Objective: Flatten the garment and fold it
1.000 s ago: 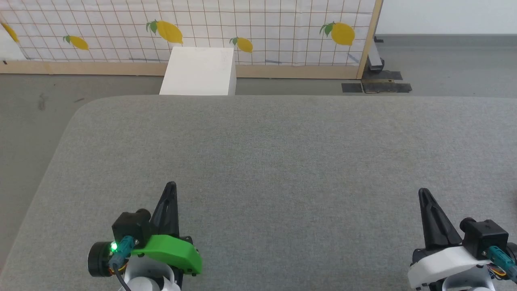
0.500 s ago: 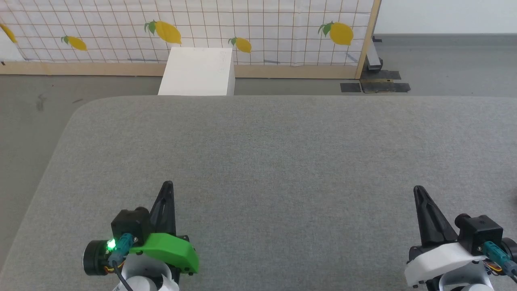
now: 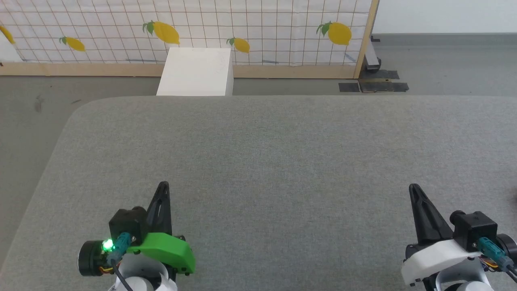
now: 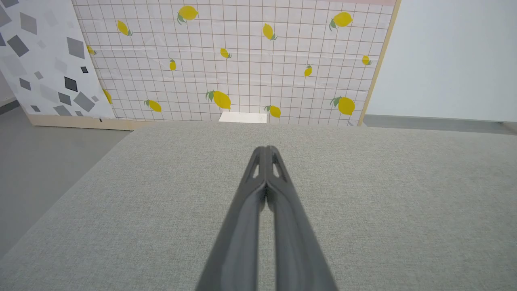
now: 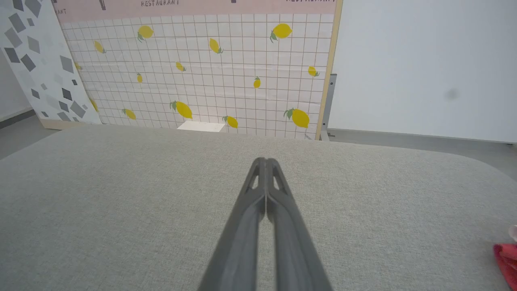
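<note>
Hands first: two, left hand and right hand, each with its pair of fingers pressed tip to tip, gripping nothing. Parked low over the near side of the desk, well apart, fingertips pointing straight ahead. Likely a resting pose, leaving the middle free for spreading cloth. Nothing picked up, so flattening and folding not yet begun, by the look of it.

Out past the right hand, low and far to its right: one garment, red, just a corner caught at the edge of the right wrist view, seemingly on the desk, well apart from the fingers. Probably calls for a reach to the right before anything else.

Further ahead of both hands, beyond the desk's far edge: one white box on the floor, then one lemon-print screen, and to its left one panel with grey diamonds.
</note>
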Robot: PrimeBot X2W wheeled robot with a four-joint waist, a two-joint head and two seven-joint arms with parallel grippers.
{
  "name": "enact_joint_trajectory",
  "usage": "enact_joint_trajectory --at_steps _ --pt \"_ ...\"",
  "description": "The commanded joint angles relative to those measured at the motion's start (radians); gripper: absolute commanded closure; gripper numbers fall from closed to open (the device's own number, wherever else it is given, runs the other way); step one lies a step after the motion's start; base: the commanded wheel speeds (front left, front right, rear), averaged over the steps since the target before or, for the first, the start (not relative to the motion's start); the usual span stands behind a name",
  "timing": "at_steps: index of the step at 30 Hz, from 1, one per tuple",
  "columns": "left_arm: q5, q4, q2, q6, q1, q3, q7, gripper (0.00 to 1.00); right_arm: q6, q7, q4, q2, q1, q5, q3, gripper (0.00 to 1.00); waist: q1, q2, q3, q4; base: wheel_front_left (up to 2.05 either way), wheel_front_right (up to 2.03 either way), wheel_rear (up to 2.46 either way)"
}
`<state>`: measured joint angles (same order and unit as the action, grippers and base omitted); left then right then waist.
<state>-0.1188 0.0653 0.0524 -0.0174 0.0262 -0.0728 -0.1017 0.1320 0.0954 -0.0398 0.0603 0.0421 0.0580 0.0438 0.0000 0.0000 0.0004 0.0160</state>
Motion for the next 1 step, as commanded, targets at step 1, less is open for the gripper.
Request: enact_joint_trajectory --at_steps 1 --pt "0.014 -0.008 -0.001 0.007 -0.013 0.008 0.007 1.0 -0.001 -0.008 0.008 -0.004 -0.017 -0.016 -0.004 1.0 0.0 0.0 0.0 0.0 0.0 0.0 0.0"
